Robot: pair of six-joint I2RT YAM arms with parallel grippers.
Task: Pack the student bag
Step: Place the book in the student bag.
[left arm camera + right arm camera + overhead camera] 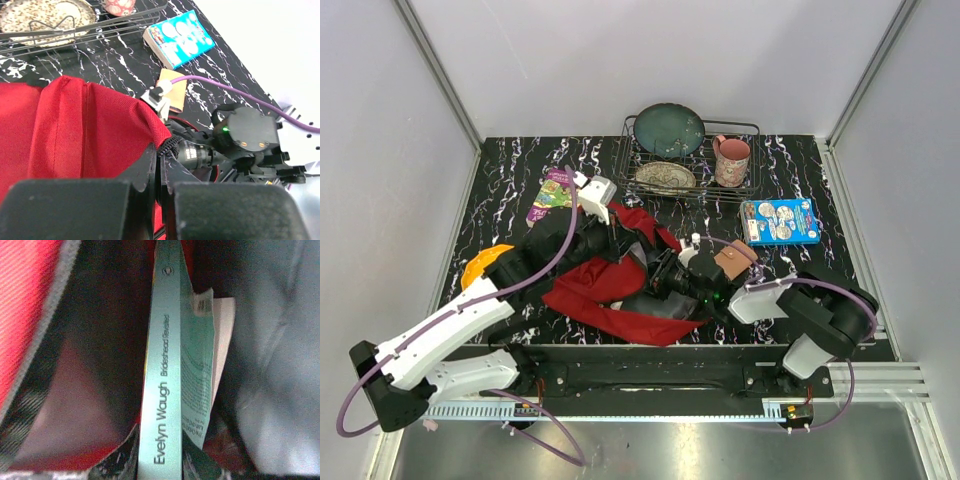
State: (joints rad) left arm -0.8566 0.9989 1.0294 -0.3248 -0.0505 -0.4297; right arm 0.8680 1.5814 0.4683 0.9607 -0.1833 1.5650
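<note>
While the left gripper (pixel 159 162), clamped tight on the bag (pixel 75 130), props it open, the right gripper (pixel 672 277), half-closed round a book (pixel 162 390), reaches inside.

Top external: mounted high behind near edge, angled down; whole marbled table (pixel 510 170) taken in from afar.
Left wrist: carried low over red backpack (pixel 75 130), aimed across table toward wire dish rack (pixel 115 27) and blue card pack (pixel 180 40); all three also covered from above.
Right wrist: held very close to teal paperback (pixel 161 390), apparently inside backpack; surroundings blurred.
</note>
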